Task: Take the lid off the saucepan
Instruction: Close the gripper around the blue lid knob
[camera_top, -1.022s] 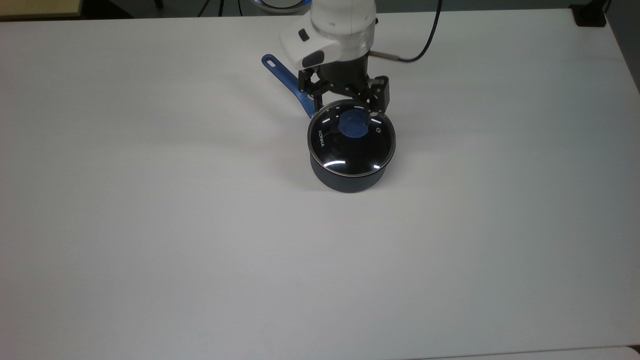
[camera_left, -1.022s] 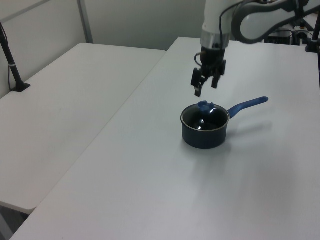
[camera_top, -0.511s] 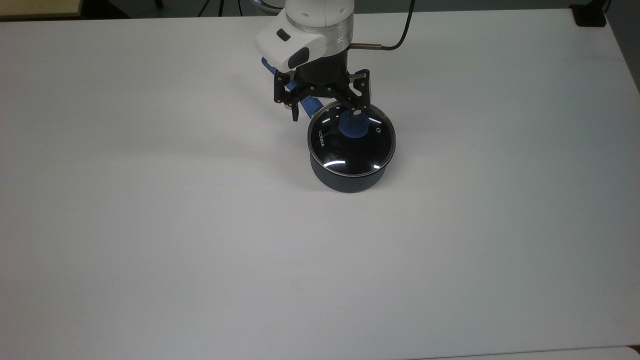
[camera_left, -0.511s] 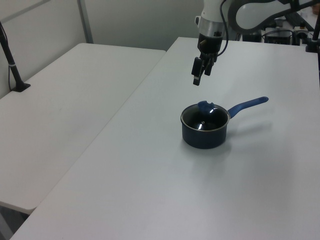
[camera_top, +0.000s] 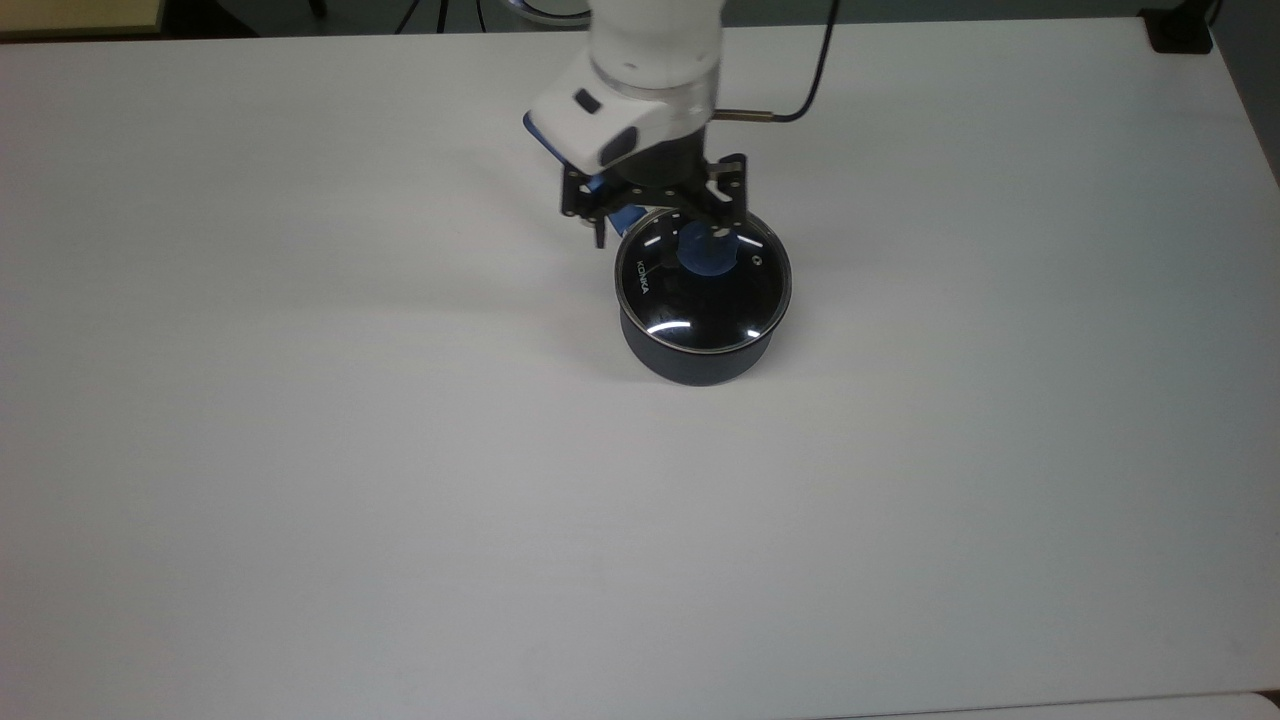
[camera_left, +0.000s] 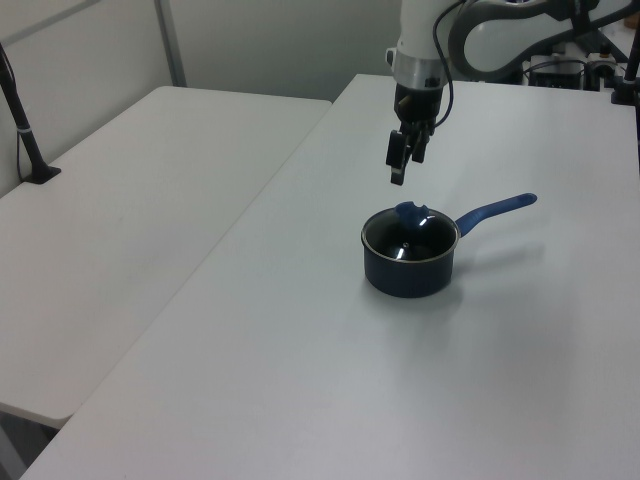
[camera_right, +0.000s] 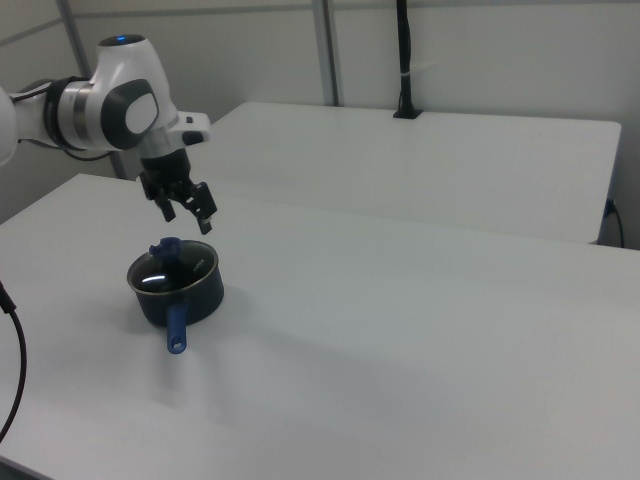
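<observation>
Hovering your spread, empty gripper (camera_right: 186, 208) above the saucepan (camera_right: 176, 287), you've grasped nothing yet; the lid (camera_top: 703, 281) sits seated, all lifting remains.

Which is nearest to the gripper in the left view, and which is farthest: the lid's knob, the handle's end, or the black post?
1. Knob, just below the gripper.
2. Handle's end, to the left view's right.
3. Black post, far at the left view's left.
</observation>
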